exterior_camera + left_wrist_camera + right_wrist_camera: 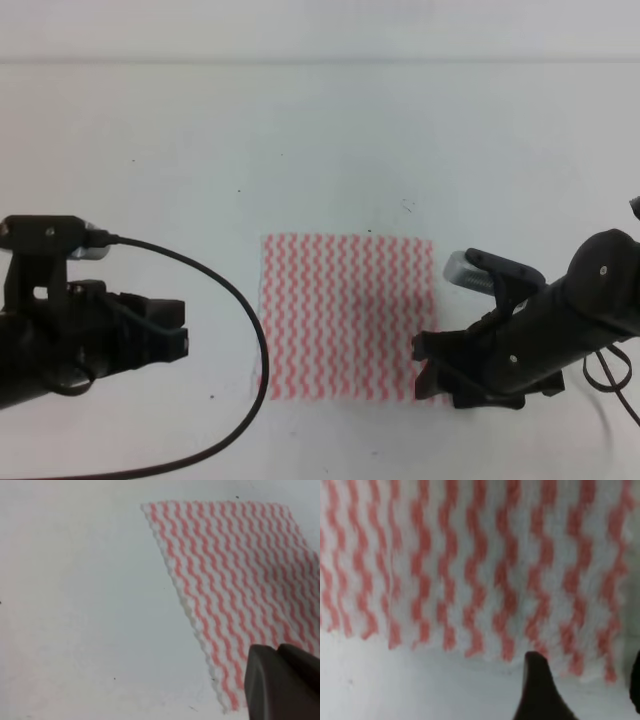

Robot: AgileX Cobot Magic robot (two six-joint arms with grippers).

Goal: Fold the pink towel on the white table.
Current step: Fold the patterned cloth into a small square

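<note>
Black metal closest to me: the right pincer point(432, 372) sits low at the near right corner of the pink towel point(345, 315), its arm slanting back toward the right edge of the scene. From its own wrist camera, one dark fingertip point(536, 690) pokes up right at the towel's near hem, with a sliver of a second one at the far right border, and a stretch of cloth and tabletop shows between them, so the pincer stands apart, with nothing clamped in it. Whether that tip actually touches the hem I can't tell.

Over on the left, the left pincer point(178, 328) hangs well clear of the cloth, with bare tabletop between it and the towel's left edge. A black cable point(230, 290) loops out from the top of that arm, sweeps past the towel's near left corner and curls back toward the front edge. Its wrist camera catches only a blurred grey lump of finger point(280, 682) low on the right, and I can't tell from either view how the jaws stand.

Moving back: the towel lies flat and spread open on the white table point(320, 140), roughly in the middle, its wavy pink and white stripes running front to back. Beyond it the tabletop carries a few tiny dark specks.
</note>
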